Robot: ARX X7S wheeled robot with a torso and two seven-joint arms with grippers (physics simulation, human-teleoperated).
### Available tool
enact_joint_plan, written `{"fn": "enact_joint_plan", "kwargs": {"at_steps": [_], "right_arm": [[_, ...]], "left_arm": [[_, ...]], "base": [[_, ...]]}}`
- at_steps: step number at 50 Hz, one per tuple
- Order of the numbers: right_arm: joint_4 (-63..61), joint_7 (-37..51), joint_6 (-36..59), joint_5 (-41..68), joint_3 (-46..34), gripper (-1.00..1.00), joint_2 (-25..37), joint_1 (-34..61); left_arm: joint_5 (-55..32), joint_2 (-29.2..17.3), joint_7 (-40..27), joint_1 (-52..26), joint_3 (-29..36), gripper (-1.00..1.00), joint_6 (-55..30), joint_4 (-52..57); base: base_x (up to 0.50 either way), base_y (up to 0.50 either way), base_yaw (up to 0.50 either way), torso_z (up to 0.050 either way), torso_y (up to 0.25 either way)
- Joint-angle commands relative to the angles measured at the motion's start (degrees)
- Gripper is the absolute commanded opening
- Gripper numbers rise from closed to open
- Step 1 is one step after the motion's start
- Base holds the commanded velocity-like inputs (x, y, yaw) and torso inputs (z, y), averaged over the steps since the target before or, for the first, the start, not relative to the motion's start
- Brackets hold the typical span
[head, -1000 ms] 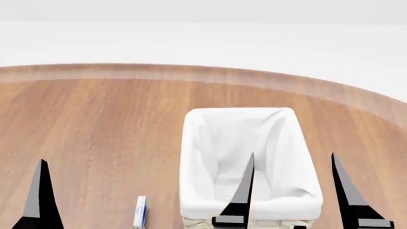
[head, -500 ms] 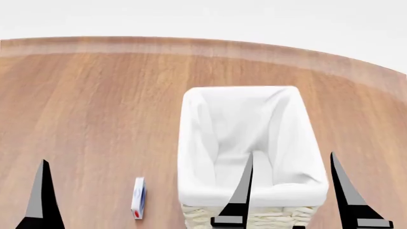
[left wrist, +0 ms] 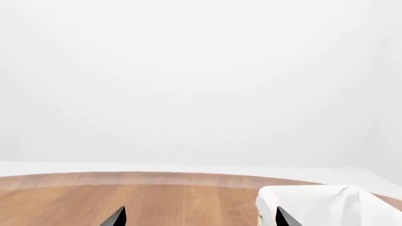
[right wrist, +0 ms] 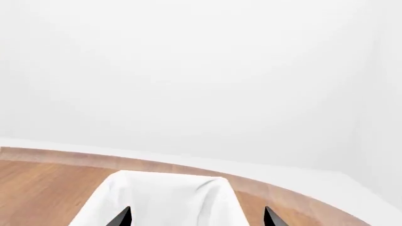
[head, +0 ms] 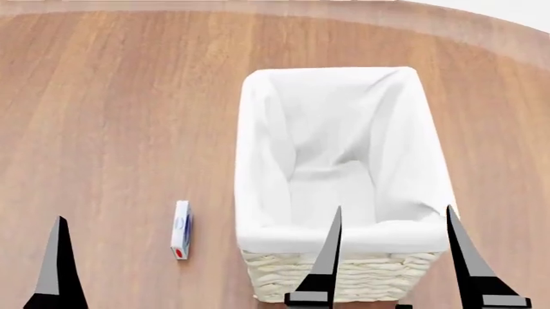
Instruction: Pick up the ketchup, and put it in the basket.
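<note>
The ketchup is out of view in all three views. The basket (head: 369, 282), cream wicker with a white cloth liner, stands on the wooden table right of centre and holds nothing that I can see. My right gripper (head: 393, 257) is open, its two dark fingers spread in front of the basket's near wall. In the right wrist view the right gripper (right wrist: 196, 220) points over the basket (right wrist: 163, 197). My left gripper (left wrist: 201, 220) is open over bare wood, with the basket (left wrist: 326, 202) off to its side. Only one of its fingers (head: 58, 270) shows in the head view.
A small white and blue box (head: 181, 230) with a red end lies flat on the table (head: 112, 129), left of the basket. The round table's far edge (head: 481, 29) curves along the top of the head view, with a plain white surround beyond.
The head view has tilted down: the basket and the small box sit higher in the frame, and the basket's wicker front now shows. Both grippers hold their places in the frame.
</note>
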Motion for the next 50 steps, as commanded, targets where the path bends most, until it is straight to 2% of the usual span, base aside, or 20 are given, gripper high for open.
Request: {"fn": "enact_joint_plan", "kwargs": {"at_steps": [1,10,13,20,22,24,30,39,50], "right_arm": [[-0.03,0.38,-0.01,0.25,-0.16,1.0,0.28,0.08],[0.03,0.64,0.03,0.45,-0.34,1.0,0.45,0.21],[0.17,0.72,-0.14,0.45,-0.47,1.0,0.53,0.18],[0.52,0.87,-0.5,0.56,-0.68,1.0,0.68,0.06],[0.52,0.87,-0.5,0.56,-0.68,1.0,0.68,0.06],[0.27,0.97,-0.24,0.62,-0.66,1.0,0.72,0.16],[0.59,1.11,-0.39,0.53,-1.1,1.0,0.8,0.21],[0.73,1.36,-0.69,0.65,-1.25,1.0,1.0,0.19],[0.38,1.78,-0.49,0.99,-0.94,1.0,1.32,0.22]], "left_arm": [[-2.05,0.41,-1.08,-0.28,-1.4,1.0,0.32,-1.02],[-6.98,1.51,-3.92,-0.66,-7.34,1.0,0.29,-2.25],[-6.54,2.34,-3.8,0.92,-8.71,1.0,4.0,-5.0],[-7.18,2.98,-7.87,0.93,-14.64,1.0,4.27,-6.72],[-7.21,2.93,-7.92,0.94,-14.61,1.0,4.3,-6.73],[-8.25,4.45,-12.31,1.37,-20.88,1.0,4.61,-8.72],[-10.5,5.84,-17.76,2.44,-28.83,1.0,4.26,-10.31],[-11.3,6.99,-24.91,3.86,-37.24,1.0,2.57,-10.88],[-14.17,8.69,-30.42,5.78,-45.6,1.0,2.27,-10.92]], "base": [[0.0,0.0,0.0,0.042,-0.176],[0.0,0.0,0.0,0.0,0.0],[0.0,0.0,0.0,0.0,0.0],[0.0,0.0,0.0,0.0,0.0],[0.0,0.0,0.0,0.0,0.0],[0.0,0.0,0.0,0.0,0.0],[0.0,0.0,0.0,0.0,0.0],[0.0,0.0,0.0,0.0,0.0],[0.0,0.0,0.0,0.0,0.0]]}}
